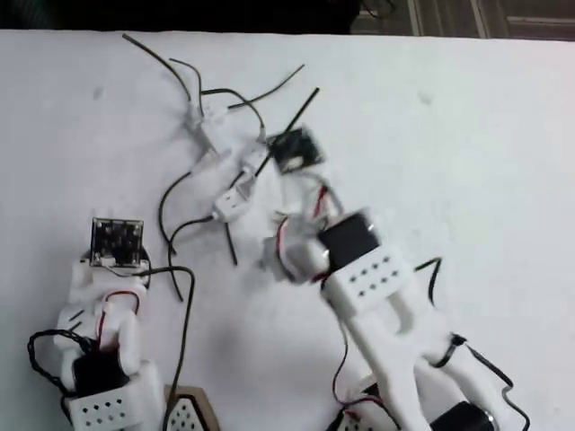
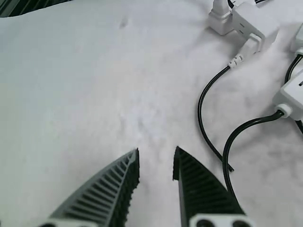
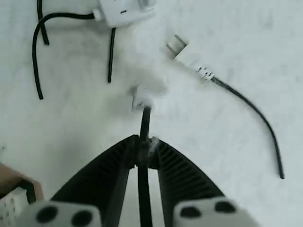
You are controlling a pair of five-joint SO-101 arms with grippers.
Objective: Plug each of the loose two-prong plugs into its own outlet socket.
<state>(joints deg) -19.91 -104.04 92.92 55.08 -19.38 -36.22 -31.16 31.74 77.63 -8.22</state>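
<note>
We find the left gripper (image 2: 156, 163) low over the white table (image 2: 71, 94), its ribbed fingers (image 2: 118, 184) a little apart with nothing between them. Off to one side of it lie two white blocks. The far socket block (image 2: 253, 21) has a small corded plug (image 2: 247, 46) sitting against its side. The near socket block (image 2: 293, 97) has a black lead (image 2: 236, 137) curving away across the table.

The right gripper (image 3: 143, 142) has its dark fingers (image 3: 180, 175) pressed together on a black cord (image 3: 144, 123), pinching it just behind the cord's white plug (image 3: 144, 94). That plug is blurred, so we cannot say whether it touches the table. Beside it, and apart from it, a loose plug (image 3: 185, 53) lies flat with its two prongs bare and its thin wire (image 3: 251, 106) trailing off. Beyond the held plug we see a socket block (image 3: 120, 12) with black leads beside it.

From above, the tangle of blocks and wires (image 1: 235, 184) lies mid-table. The right arm (image 1: 377, 296) reaches in close beside it and the left arm (image 1: 99, 359) sits well apart.
</note>
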